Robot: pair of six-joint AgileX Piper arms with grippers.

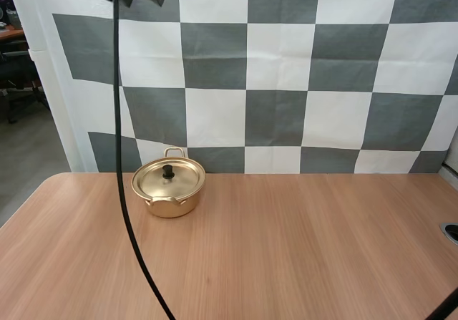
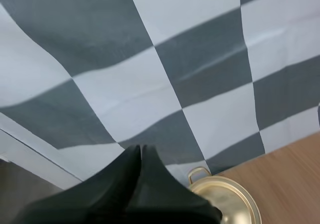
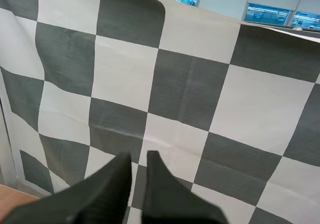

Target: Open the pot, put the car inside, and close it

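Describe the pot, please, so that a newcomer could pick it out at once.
Start at the wooden table and look to its far left side: a small pot stands there. Its lid is on, topped by a black knob, and its shiny gold metal sets it apart from the wood around it.

pot [image 1: 169,195]: small, gold, upright | lid [image 1: 159,182]: seated on the pot, black knob [image 1: 168,170] at centre | place: near far edge of tabletop [image 1: 286,248], left of middle
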